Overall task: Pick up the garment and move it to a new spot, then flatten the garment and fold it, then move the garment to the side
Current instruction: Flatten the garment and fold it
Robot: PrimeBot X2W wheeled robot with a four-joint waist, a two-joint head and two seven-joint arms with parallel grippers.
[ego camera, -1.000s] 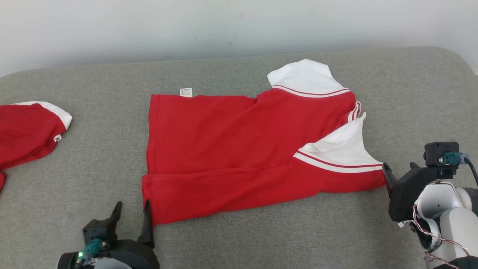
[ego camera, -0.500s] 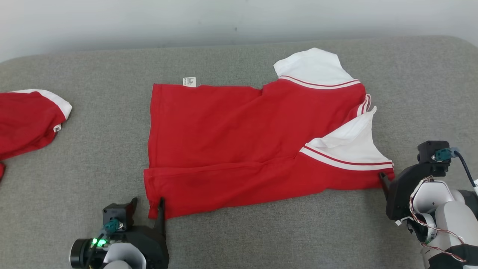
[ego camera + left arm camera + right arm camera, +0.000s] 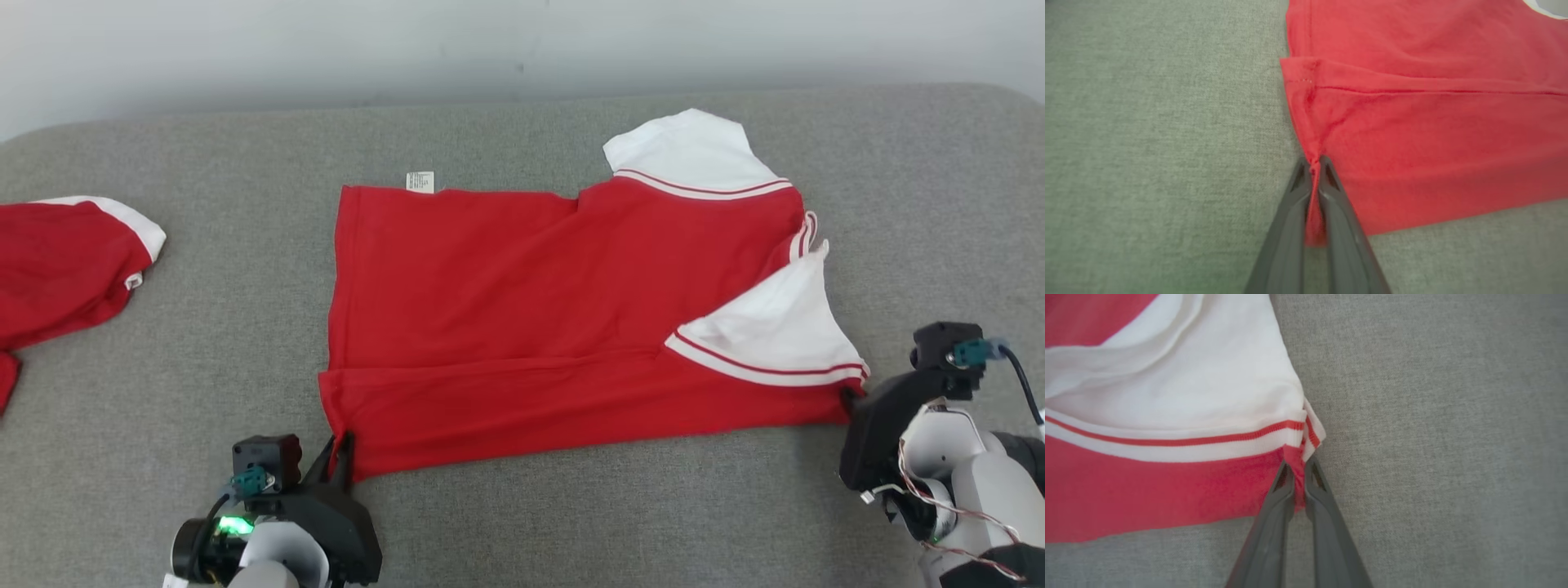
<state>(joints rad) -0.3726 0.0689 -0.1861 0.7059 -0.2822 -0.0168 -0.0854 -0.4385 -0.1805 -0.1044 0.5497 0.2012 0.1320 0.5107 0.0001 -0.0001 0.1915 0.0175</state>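
Twice pinched along near edge | held left hem corner of red garment (image 3: pixel 522 310) in closed left pincer (image 3: pixel 1314 161) | held right corner, below white sleeve (image 3: pixel 1167 384), in closed right pincer (image 3: pixel 1298 461) | lay flat on grey cushion (image 3: pixel 571 506), long axis running pincer to pincer.

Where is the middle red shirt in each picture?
Head view: shirt spread across the middle of the grey cushion, left gripper pinching its near left corner, right gripper its near right corner.
Left wrist view: shirt in the upper right, corner in the left gripper.
Right wrist view: shirt at the left, corner in the right gripper.
Shared landmark: the grey cushion under it.
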